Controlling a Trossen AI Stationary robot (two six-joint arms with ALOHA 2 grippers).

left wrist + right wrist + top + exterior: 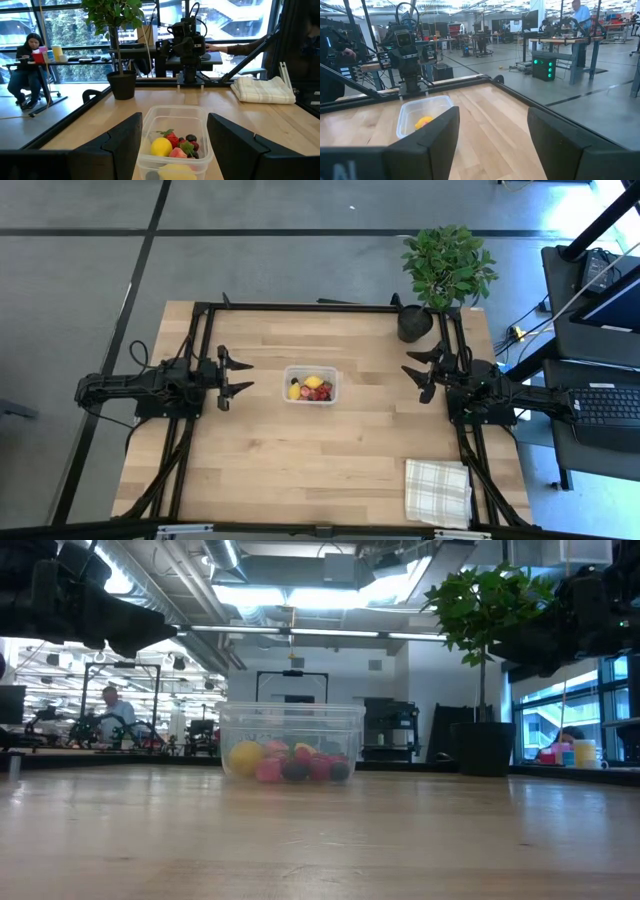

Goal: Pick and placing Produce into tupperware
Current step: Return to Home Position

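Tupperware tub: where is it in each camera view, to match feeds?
High view: clear tupperware tub at table centre.
Low view: tub mid-picture.
Left wrist view: tub close ahead, between the fingers of left end effector.
Right wrist view: tub farther off, before the left arm.
Shared landmark: potted plant, absent from right wrist view.

tupperware (311, 385): clear rectangular tub, upright, lidless, worktop centre.
produce (172, 146): yellow, red, dark pieces heaped inside tub; yellow ones toward 9 o'clock.

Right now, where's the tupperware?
In the high view the tupperware sits at the middle of the table, between the open left gripper and the open right gripper, touching neither.
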